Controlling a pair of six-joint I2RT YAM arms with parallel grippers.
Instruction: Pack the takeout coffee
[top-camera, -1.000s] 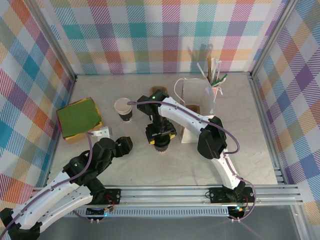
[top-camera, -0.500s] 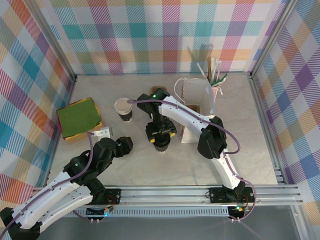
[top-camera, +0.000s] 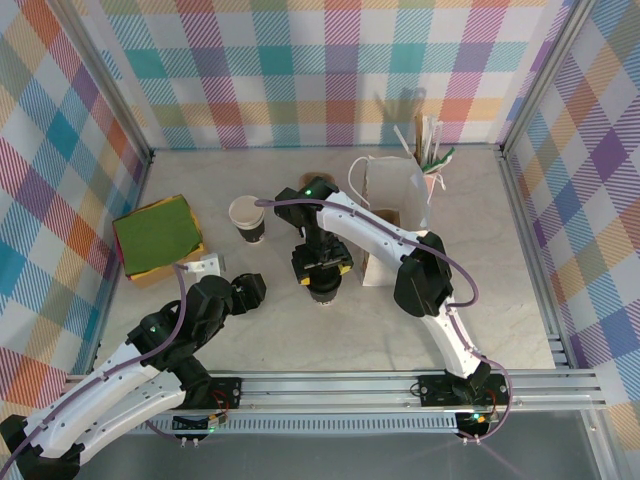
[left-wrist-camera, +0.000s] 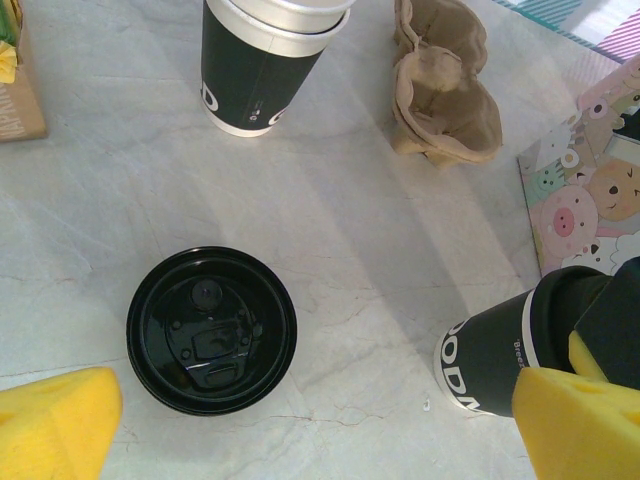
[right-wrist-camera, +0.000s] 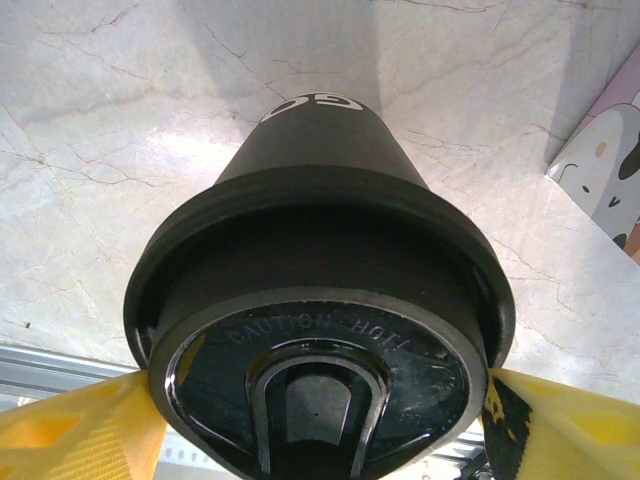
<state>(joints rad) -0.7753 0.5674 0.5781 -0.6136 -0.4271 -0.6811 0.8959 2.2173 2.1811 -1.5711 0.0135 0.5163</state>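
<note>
Coffee (right-wrist-camera: 318, 250): pinched in my right claw (right-wrist-camera: 318, 405). Its black lid is nearest the wrist and the dark cup body points away, toward the marble table (right-wrist-camera: 90, 120). I cannot tell whether its base is resting on the marble.
Right claw: closed on the coffee, with one yellow pad (right-wrist-camera: 70, 430) pressed to each side of the lid rim. From overhead it points straight down.
Left claw (left-wrist-camera: 320, 440): spread wide, with nothing between its pads.
Lid (left-wrist-camera: 211, 329): loose and flat on the table, just ahead of the left claw toward its left pad. It touches neither pad.
Coffee from the left claw: close ahead of its right pad, with the right claw's dark body over its top.
Open cup (left-wrist-camera: 262, 60): upright with a white rim, ahead of the left claw and beyond the lid. From overhead it stands left of the right claw, apart from it.
Tray (left-wrist-camera: 440, 95): brown pulp, beyond the left claw and to the right of the open cup.
Bag (top-camera: 395, 195): white and upright, just to the right of the right claw.
Napkins (top-camera: 158, 235): green stack ahead and left of the left claw, apart from it.
</note>
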